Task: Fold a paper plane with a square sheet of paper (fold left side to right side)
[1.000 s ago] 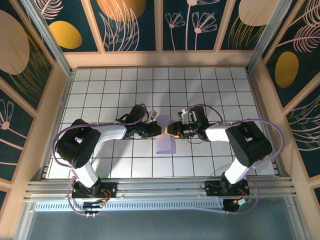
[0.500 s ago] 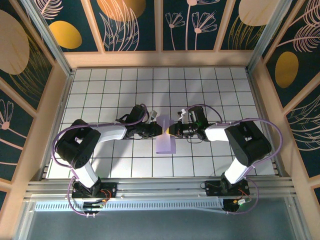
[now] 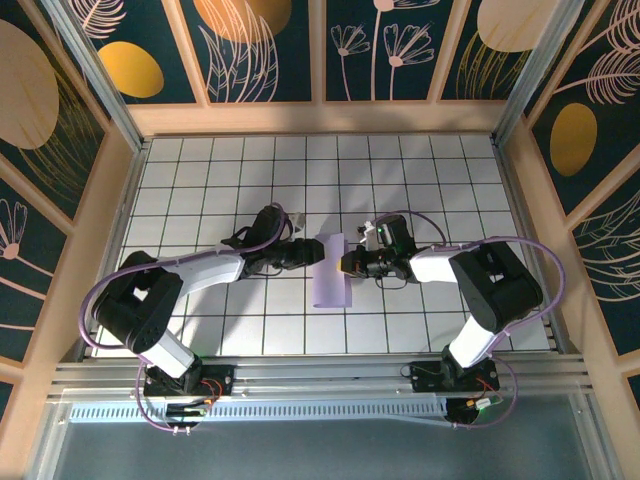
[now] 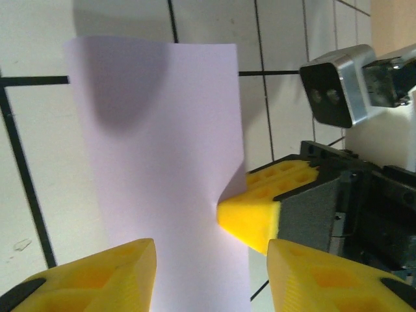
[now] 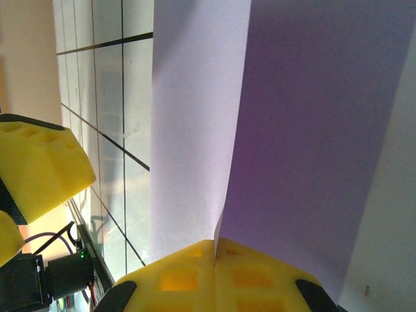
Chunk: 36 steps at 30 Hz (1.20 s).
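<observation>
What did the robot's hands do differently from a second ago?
The left gripper opened, letting go of the paper, and shifted slightly away from the arm bases. The right gripper closed and now pinches the paper's right edge. The paper itself stayed where it was, folded into a narrow strip.

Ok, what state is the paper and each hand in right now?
Thin lavender-purple sheet of paper: folded into a narrow strip, lying on the white tiled table, right edge lifted at the pinch.
Left hand: open, poised over the sheet, not gripping it.
Right hand: shut on the sheet's right edge.
</observation>
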Each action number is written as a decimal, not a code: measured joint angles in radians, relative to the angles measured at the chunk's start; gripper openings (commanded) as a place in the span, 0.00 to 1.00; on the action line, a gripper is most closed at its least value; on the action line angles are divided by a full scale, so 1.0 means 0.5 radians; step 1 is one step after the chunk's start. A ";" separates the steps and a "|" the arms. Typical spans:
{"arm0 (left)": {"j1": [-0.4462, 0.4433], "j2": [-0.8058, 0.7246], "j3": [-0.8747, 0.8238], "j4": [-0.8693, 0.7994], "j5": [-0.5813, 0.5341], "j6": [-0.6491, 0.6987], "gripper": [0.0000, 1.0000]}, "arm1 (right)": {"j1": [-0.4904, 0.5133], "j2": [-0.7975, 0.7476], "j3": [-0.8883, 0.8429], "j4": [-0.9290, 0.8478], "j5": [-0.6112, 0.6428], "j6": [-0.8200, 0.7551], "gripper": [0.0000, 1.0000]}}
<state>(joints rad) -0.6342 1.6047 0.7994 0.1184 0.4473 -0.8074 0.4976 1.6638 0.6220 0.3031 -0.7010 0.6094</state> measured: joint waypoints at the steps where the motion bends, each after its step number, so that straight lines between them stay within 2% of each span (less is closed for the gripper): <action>1: -0.001 0.007 -0.003 0.000 -0.008 -0.005 0.51 | 0.000 0.000 0.000 -0.002 0.005 -0.002 0.00; 11: -0.004 0.127 -0.004 -0.037 -0.060 -0.005 0.52 | 0.000 0.000 0.044 -0.069 0.062 -0.018 0.01; 22: -0.039 0.272 -0.001 -0.035 -0.060 -0.007 0.45 | 0.000 0.000 0.057 -0.152 0.095 -0.050 0.02; 31: -0.042 0.303 0.043 -0.093 -0.093 -0.013 0.40 | 0.000 0.000 0.078 -0.187 0.116 -0.070 0.20; 36: -0.063 0.327 0.110 -0.201 -0.143 -0.013 0.40 | 0.000 -0.002 0.079 -0.225 0.156 -0.072 0.32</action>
<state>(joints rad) -0.6659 1.7683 0.8543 0.0181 0.3759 -0.8139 0.4976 1.6627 0.6617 0.1905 -0.6231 0.5732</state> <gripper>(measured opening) 0.399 0.282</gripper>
